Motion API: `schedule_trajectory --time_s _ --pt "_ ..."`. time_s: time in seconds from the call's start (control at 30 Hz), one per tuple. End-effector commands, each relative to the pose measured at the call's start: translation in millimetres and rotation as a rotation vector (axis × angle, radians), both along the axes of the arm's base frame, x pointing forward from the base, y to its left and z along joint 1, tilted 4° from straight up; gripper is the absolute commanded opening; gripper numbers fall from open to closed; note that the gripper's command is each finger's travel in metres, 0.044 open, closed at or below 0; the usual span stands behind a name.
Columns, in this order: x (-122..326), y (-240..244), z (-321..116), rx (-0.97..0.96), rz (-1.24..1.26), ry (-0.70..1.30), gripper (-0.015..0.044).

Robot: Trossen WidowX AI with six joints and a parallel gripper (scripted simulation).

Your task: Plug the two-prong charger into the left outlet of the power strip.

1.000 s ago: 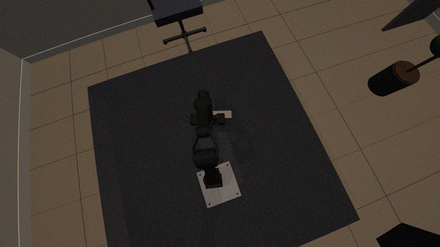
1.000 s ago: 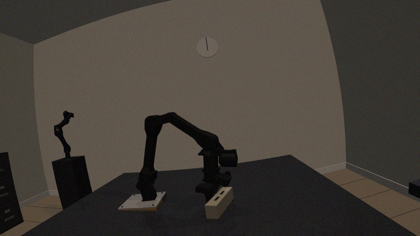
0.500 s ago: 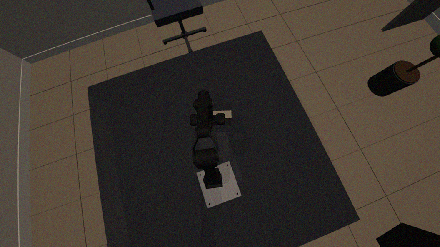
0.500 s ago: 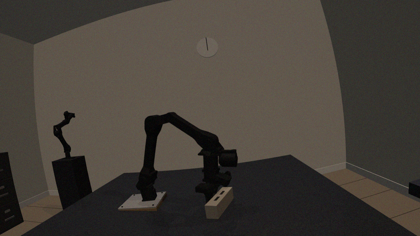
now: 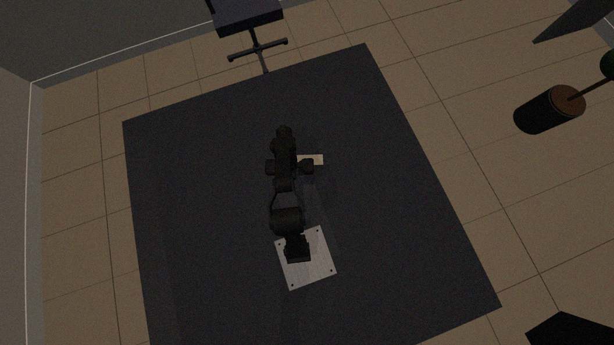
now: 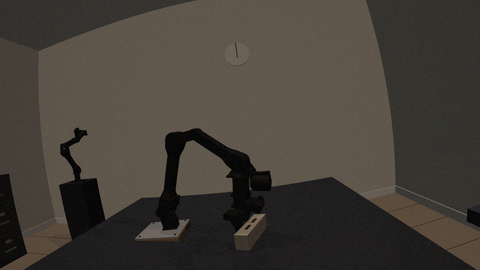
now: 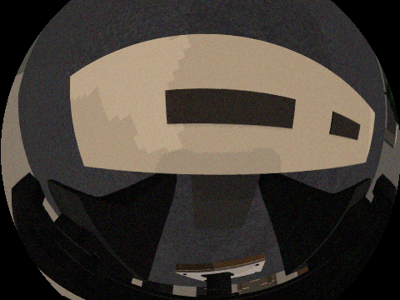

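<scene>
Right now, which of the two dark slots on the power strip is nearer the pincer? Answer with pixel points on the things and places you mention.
The larger-looking slot (image 7: 230,107) (image 6: 254,220), just above the pincer (image 7: 217,179) in the wrist view; the other (image 7: 345,126) (image 6: 247,227) sits farther right.

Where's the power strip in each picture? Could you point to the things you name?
Power strip (image 5: 319,159) (image 6: 255,234) (image 7: 225,62):
Top: near the middle, partly hidden under the arm.
Exterior: near the bottom, just right of middle.
Wrist: big, across the upper half.
Shared landmark: the arm's white base plate (image 5: 314,271) (image 6: 147,234) (image 7: 246,269).
</scene>
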State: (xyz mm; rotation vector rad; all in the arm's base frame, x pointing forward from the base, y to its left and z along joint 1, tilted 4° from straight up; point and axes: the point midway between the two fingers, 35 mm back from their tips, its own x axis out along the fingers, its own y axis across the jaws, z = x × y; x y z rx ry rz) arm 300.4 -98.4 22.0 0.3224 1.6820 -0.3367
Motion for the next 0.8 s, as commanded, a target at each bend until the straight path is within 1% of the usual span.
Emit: schedule_trajectory --time_s 0.0,0.07,0.77 --pt "0.5 -0.2 0.2 -0.001 0.0 -0.002 0.0394" --pt "0.4 -0.1 0.2 -0.001 0.0 -0.002 0.044" --pt "-4.8 2.1 0.2 -0.006 0.0 -0.014 0.044"
